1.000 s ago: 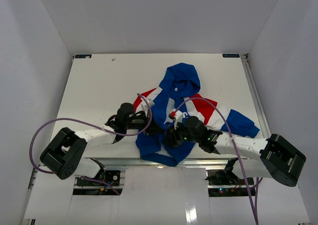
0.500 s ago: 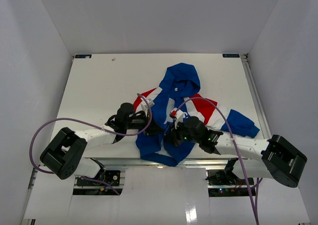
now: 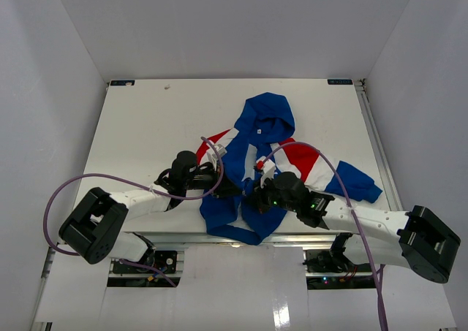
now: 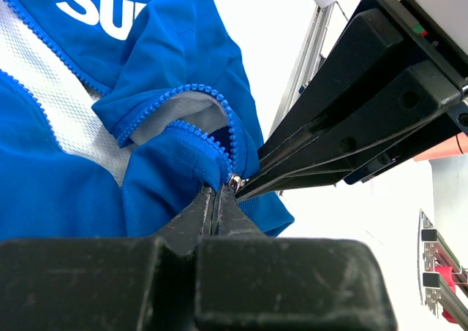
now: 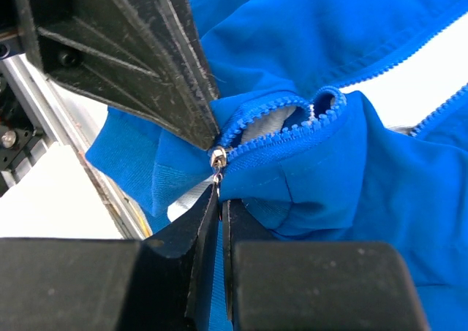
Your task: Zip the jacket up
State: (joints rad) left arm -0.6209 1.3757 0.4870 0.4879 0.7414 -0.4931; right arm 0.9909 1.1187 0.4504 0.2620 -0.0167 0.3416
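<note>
The jacket (image 3: pixel 260 130) lies unzipped at the near edge of the worktop (image 3: pixel 146 126), my left tool (image 4: pixel 218 192) is closed on its hem and my right tool (image 5: pixel 219 188) seems closed on the slider (image 5: pixel 217 158), so next I should pull it toward the far side while the hem is kept tight.

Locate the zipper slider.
Right wrist view, left of centre: the zipper slider sits on the jacket between the left gripper above and the right gripper below.

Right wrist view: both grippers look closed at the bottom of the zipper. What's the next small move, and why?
Probably draw the right gripper slowly along the teeth toward the hood. It appears shut on the zipper pull, the left gripper pinches the jacket beside it, and the teeth above lie open.
</note>
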